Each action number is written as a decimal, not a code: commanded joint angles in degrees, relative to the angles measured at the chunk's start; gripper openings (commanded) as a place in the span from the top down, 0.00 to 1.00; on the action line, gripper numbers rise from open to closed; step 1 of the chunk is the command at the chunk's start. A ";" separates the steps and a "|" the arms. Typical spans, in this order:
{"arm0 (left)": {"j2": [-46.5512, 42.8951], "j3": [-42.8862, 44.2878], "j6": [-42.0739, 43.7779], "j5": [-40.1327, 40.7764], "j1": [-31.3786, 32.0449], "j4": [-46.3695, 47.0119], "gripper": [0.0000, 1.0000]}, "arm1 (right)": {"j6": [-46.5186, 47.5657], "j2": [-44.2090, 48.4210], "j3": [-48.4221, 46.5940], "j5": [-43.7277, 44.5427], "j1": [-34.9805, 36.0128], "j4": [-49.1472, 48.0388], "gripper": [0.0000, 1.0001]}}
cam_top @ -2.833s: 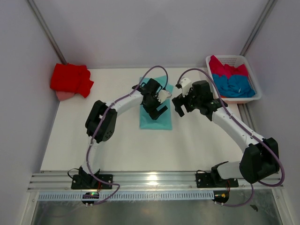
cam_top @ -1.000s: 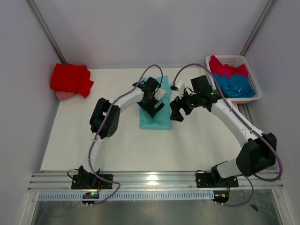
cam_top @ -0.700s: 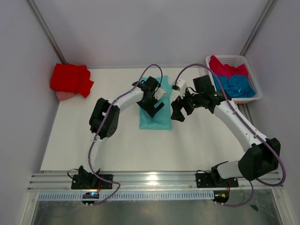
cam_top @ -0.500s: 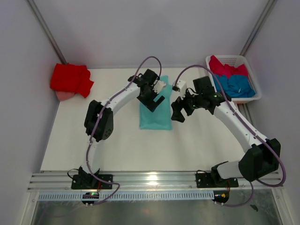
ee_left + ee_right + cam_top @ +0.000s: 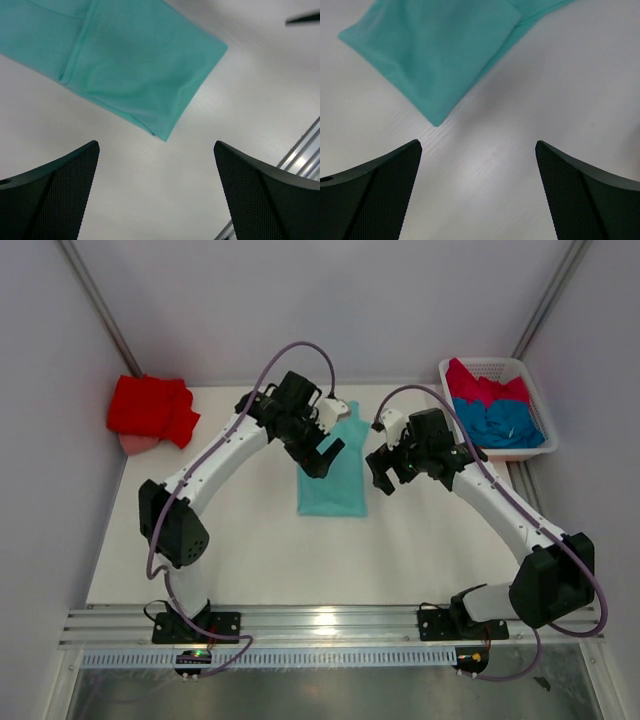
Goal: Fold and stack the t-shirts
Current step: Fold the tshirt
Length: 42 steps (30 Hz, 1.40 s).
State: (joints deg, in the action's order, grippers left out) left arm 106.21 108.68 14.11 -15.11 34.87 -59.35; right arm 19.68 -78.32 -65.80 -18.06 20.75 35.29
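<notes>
Red t-shirt (image 5: 150, 410) sits bunched at upper left, at the table (image 5: 250, 550) corner. Left gripper (image 5: 322, 457) has its jaws spread and empty, above the left edge of the mint-teal t-shirt (image 5: 335, 490), a narrow folded strip mid-frame. Right gripper (image 5: 379, 472) is also spread and empty, just right of the strip. Blue t-shirt (image 5: 500, 422) and crimson-pink t-shirt (image 5: 480, 385) are in the basket (image 5: 485, 361), upper right. Risks: a pinch catching only the top layer would likely peel the fold open; the wrists are close and could clash.

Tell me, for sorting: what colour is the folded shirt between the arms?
The folded shirt is mint-teal, clearest in the left wrist view.
</notes>
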 commanded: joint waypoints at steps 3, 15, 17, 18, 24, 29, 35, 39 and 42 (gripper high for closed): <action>0.05 -9.00 5.49 -8.43 -0.07 -3.93 0.01 | -8.16 1.16 5.49 37.85 -0.01 -17.41 0.01; 7.33 -13.59 5.93 -7.39 0.20 0.82 0.01 | -8.78 -2.27 6.47 43.91 -0.10 -19.47 0.01; 8.91 -12.89 5.93 -7.30 0.28 0.99 0.01 | -8.52 -2.27 6.56 43.21 -0.10 -19.38 0.00; 9.36 -11.84 6.02 -6.69 0.37 1.08 0.01 | -8.43 -2.27 6.56 43.03 -0.01 -19.29 0.01; 11.38 -7.96 6.02 -3.63 2.04 1.26 0.01 | -8.34 -3.24 6.65 41.53 -0.10 -19.38 0.01; 10.86 -7.52 8.65 0.35 7.04 1.61 0.01 | -8.08 -4.29 6.83 41.09 -0.10 -19.47 0.01; 13.23 -4.62 7.60 -6.50 7.75 -0.06 0.01 | -7.91 -4.55 6.74 40.83 -0.01 -19.91 0.01; 14.90 -4.71 6.55 -7.39 8.11 -0.15 0.01 | -7.99 -4.56 6.74 40.57 -0.10 -19.64 0.01; 15.95 -5.50 6.28 -5.54 8.11 0.82 0.01 | -7.99 -4.21 7.00 40.48 -0.10 -19.64 0.01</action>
State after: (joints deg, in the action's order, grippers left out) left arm 120.99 102.45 21.17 -20.16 43.13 -58.96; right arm 12.05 -82.67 -59.22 22.68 20.60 17.91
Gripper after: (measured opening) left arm 0.991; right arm 0.994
